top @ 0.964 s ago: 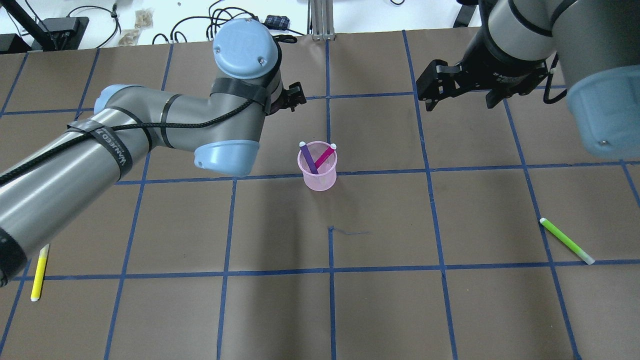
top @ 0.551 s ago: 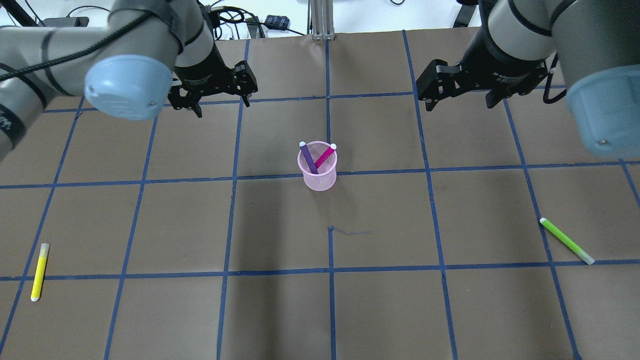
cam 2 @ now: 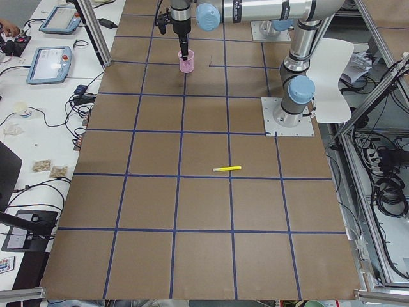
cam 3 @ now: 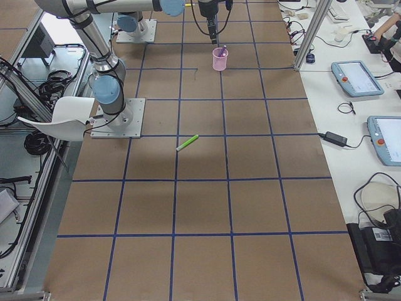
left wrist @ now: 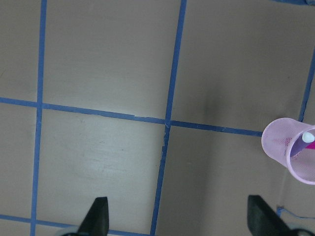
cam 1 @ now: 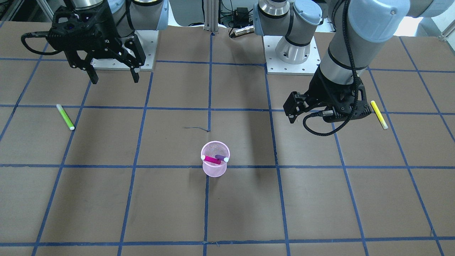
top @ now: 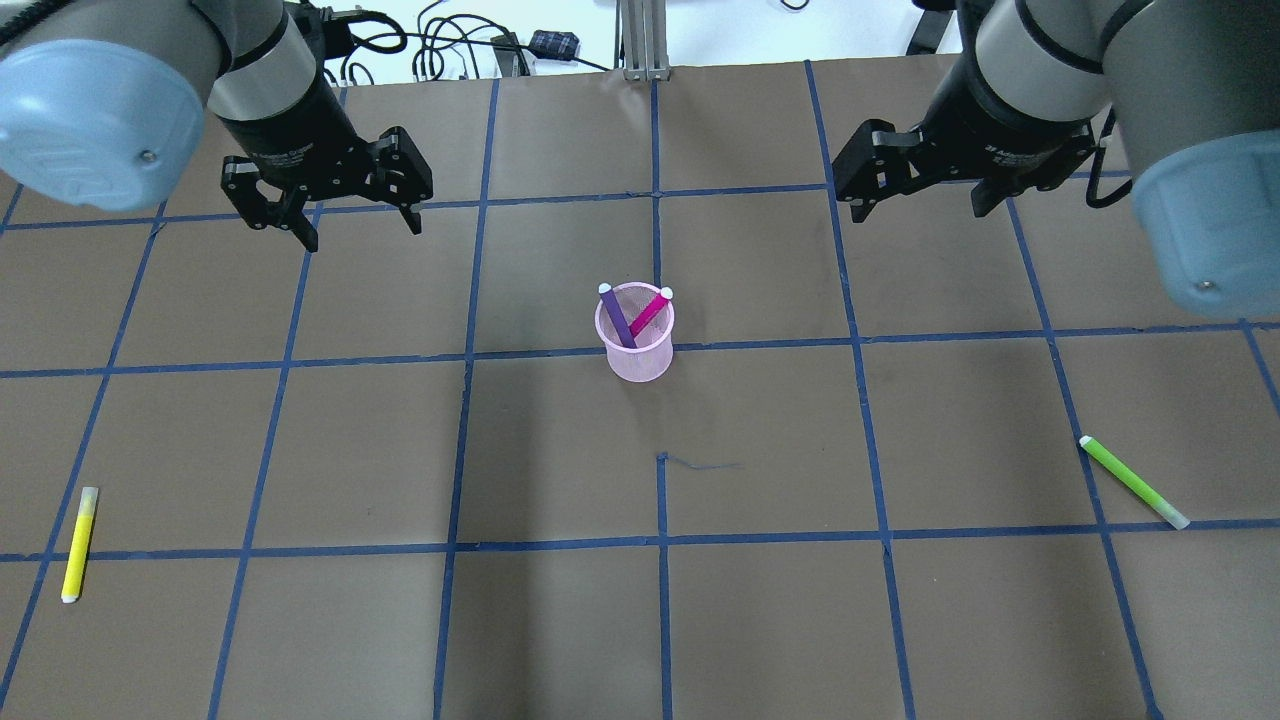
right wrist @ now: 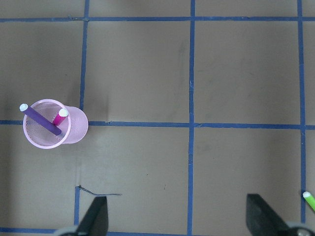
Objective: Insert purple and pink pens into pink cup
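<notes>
Overhead exterior: 1 pink cup point(top: 637, 352) upright near centre of table point(top: 760, 610), holding 1 purple pen point(top: 616, 315) and 1 pink pen point(top: 651, 311), crossed. Left gripper point(top: 363, 236), right gripper point(top: 920, 212): jaws spread, empty, both well apart from cup.

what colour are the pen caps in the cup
White on both the purple pen and pink pen; clearest in the overhead exterior view.

We've got a slim yellow marker pen point(top: 78, 545) lying partway towards one end of the brown paper-covered, blue-taped worktop point(top: 760, 600), and a slim green marker pen point(top: 1133, 482) partway towards the other.
</notes>
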